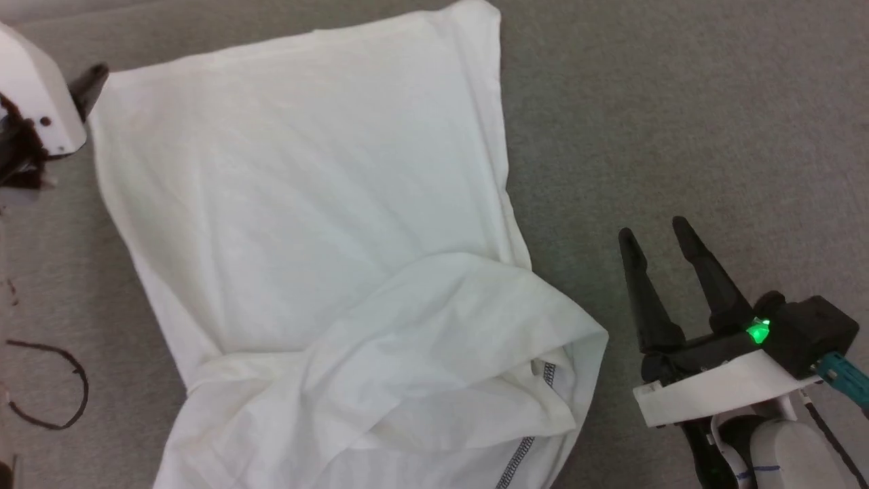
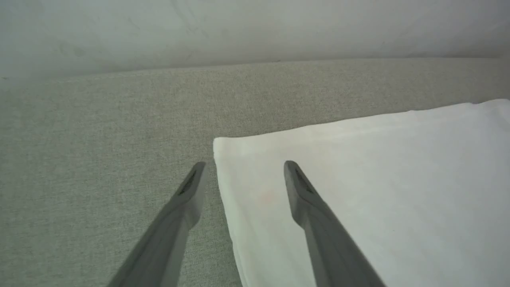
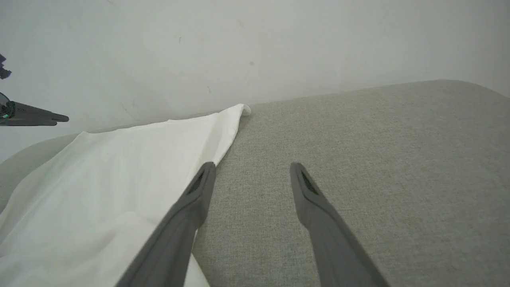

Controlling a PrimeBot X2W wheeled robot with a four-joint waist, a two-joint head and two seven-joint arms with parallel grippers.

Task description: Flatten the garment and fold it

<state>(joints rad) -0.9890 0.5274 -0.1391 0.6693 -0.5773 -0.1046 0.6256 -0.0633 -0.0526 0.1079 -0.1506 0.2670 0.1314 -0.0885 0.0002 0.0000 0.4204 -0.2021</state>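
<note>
Two sets of fingers stood spread and empty: the left fingers (image 2: pixel 306 199) straddled the garment (image 1: pixel 305 204) at its 10 o'clock corner, and the right fingers (image 1: pixel 713 285) hung beside its 4 o'clock edge. The garment lay on the grey counter (image 1: pixel 679 102), flat toward 12 o'clock and rumpled at 6 o'clock, with its zigzag seam (image 1: pixel 519 460) exposed.

A grey woven surface (image 1: pixel 679 102) meets a plain pale wall (image 3: pixel 279 40) behind.
</note>
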